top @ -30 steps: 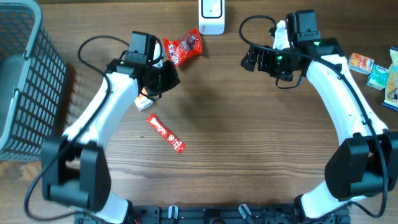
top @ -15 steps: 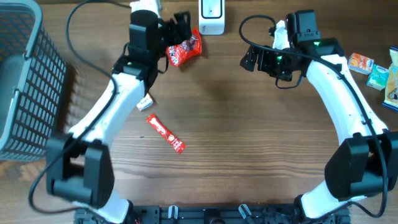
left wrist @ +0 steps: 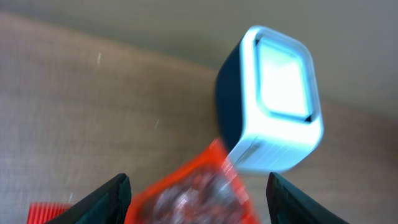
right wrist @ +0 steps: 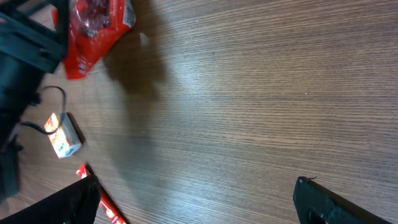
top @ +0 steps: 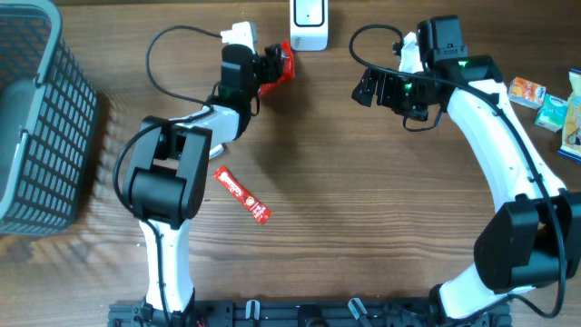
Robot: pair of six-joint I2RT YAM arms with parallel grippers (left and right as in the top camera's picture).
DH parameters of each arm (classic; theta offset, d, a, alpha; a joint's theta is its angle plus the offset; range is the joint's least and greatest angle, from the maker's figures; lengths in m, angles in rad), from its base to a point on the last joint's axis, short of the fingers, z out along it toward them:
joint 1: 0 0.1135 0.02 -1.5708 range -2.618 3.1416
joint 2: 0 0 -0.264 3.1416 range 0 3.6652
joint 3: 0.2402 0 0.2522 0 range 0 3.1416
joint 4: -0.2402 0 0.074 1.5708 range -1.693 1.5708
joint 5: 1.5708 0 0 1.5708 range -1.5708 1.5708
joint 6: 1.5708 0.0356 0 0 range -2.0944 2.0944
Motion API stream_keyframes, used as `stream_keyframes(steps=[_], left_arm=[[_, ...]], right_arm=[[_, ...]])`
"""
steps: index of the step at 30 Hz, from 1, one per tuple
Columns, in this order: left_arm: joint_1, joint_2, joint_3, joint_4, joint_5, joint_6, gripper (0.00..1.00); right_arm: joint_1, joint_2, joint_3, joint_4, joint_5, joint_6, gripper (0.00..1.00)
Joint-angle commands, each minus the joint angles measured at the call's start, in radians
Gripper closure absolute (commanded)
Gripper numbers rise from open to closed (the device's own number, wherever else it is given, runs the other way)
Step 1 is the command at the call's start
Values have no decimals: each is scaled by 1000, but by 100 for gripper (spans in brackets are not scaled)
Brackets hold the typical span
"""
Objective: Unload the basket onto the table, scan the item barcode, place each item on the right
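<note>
Left gripper (left wrist: 196,186), jaws half-spread, was above the red snack packet (left wrist: 186,200) near the far edge, not yet held; light, crinkly, slippery, it seemed best pinched mid-body.

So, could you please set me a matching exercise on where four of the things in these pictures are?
Things:
1 scanner
2 basket
3 red stick packet
4 red snack bag

Places:
A beneath the left gripper's fingers
B far left of the table
C middle of the far edge
D flat on bare wood, apart from both grippers

Pairs: 1-C, 2-B, 3-D, 4-A.
</note>
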Motion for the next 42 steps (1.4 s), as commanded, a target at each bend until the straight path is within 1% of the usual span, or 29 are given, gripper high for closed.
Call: stream_keyframes(steps=[1,6,8,10,11,12,15,17,18,20,21,22,23,24,25,29,30,32,33,35,37,39,40,41,42], left_arm=[[2,42,-1,-65,58,30,34],[-3,44,-1,-201,166,31,35],[-3,44,-1,-272,264,31,37],[-3,40,-1,-339,349,31,38],[-3,30,-1,-400,413,31,38],[-4,23,-1,-426,435,31,39],[-8,-24,-1,-551,467,23,40],[-13,-66,-1,-635,467,23,48],[-19,-104,-1,-707,466,23,51],[-32,-158,-1,-799,466,24,53],[-39,-190,-1,-847,466,24,51],[-48,-225,-1,-888,466,23,46],[-56,-261,-1,-920,466,23,38],[-65,-313,-1,-951,466,23,25],[-69,-343,-1,-963,466,23,20],[-64,-547,-1,-995,449,22,10],[-56,-599,-1,-999,415,13,9],[-32,-694,-1,-1015,299,-11,3],[-13,-743,-1,-1033,210,-28,3],[24,-805,-1,-1075,96,-31,3],[57,-837,-1,-1125,29,-31,0],[94,-850,-1,-1189,-3,-31,0],[109,-850,-1,-1221,-2,-31,1],[121,-846,-1,-1255,-2,-31,5],[127,-840,-3,-1286,-1,-31,17]], right_arm=[[-2,12,-3,6,18,1,0],[-2,12,-3,5,18,0,0],[-2,12,-3,4,18,1,0],[-2,12,-3,0,18,0,0],[-2,12,-3,-2,18,0,0],[-2,12,-3,-3,18,0,0],[-2,12,-3,-3,18,0,0],[-2,12,-3,-3,18,0,0],[-2,12,-3,-3,18,0,0],[-2,12,-3,-3,18,0,0],[-2,12,-3,-4,18,-1,0],[-2,12,-3,-6,17,0,0],[-2,12,-3,-6,17,0,0],[-2,12,-3,-6,16,1,0],[-2,12,-3,-6,7,1,0],[-2,12,-3,-8,-57,2,0],[-2,12,-3,-10,-81,3,0],[3,12,-3,-22,-129,3,0],[11,12,-3,-33,-140,5,0],[32,12,-3,-52,-150,22,0],[65,12,-3,-59,-150,44,0],[105,12,-3,-47,-150,55,0],[130,12,-3,-28,-149,56,8],[158,13,-3,-3,-145,57,22],[187,14,-3,25,-132,64,37]])
